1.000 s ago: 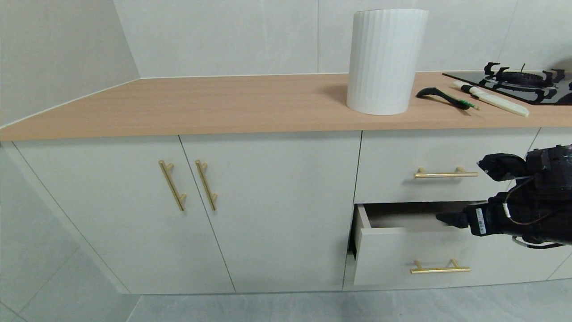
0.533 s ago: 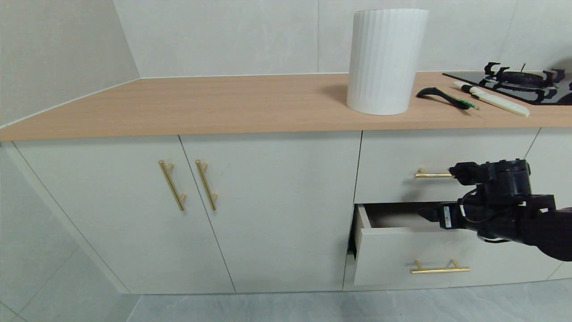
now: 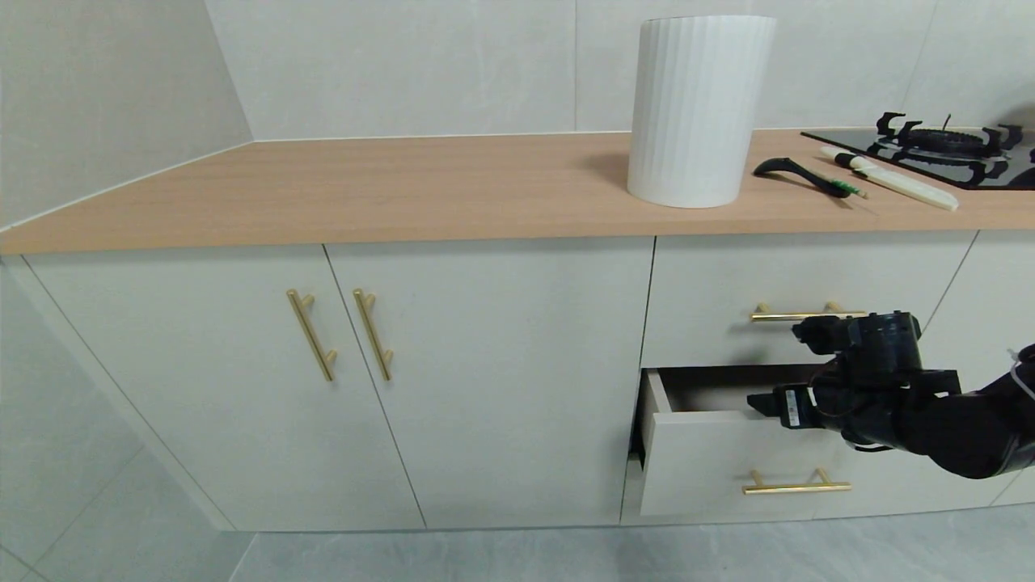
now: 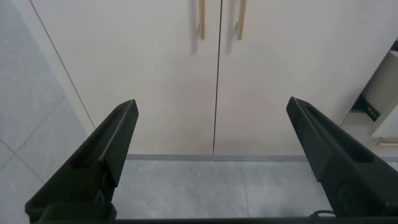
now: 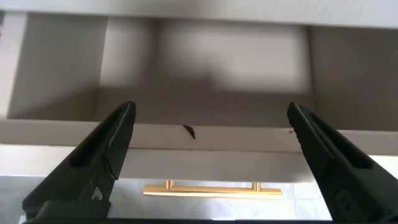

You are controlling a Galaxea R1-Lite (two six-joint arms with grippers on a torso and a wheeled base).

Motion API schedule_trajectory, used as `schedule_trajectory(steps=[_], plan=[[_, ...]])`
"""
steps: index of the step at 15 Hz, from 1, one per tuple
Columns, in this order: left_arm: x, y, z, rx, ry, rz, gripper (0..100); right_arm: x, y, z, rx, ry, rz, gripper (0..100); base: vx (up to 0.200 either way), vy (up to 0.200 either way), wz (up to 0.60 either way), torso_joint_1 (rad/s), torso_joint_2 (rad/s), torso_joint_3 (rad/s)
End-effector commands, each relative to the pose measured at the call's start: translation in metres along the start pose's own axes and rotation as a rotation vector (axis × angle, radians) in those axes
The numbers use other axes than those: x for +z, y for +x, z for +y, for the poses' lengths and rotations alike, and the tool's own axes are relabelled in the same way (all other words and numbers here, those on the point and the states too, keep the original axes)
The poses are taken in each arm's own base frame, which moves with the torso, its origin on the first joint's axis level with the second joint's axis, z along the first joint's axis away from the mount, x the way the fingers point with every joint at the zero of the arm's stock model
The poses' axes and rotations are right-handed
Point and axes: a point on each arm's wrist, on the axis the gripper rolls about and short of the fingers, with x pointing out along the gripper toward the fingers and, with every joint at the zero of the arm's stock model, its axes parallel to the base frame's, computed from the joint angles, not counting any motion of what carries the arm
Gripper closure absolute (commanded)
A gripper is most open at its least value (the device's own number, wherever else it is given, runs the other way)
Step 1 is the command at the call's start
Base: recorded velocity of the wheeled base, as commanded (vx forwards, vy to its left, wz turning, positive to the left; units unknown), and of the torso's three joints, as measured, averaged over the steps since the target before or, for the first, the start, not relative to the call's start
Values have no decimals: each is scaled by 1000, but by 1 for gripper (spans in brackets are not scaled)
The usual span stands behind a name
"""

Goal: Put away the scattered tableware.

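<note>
on the counter [image 3: 404,186], black spoon [image 3: 796,175], white knife [image 3: 897,184], right claw [image 5: 210,115] released at open drawer [image 3: 695,453]

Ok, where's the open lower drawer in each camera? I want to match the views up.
Head view: open drawer at lower right, under the shut drawer, with the right end effector at its opening.
Left wrist view: a sliver of it at the frame's edge, beside the double cabinet doors.
Right wrist view: straight ahead, front rim across the middle.
Shared landmark: the drawer's gold handle.
</note>
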Motion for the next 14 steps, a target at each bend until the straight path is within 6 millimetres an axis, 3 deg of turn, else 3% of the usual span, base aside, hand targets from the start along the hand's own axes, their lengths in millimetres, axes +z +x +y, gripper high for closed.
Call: schedule_trajectory(steps=[1,10,14], plan=[[0,0,0,1,-1,0,0,-1,-1,0,1,-1,6,0,0,0,0,0,0,0],[0,0,0,1,-1,0,0,-1,-22,-4,20,-21,116,0,0,0,0,0,0,0],[0,0,0,1,-1,0,0,-6,-50,-7,58,-137,263,0,0,0,0,0,0,0]])
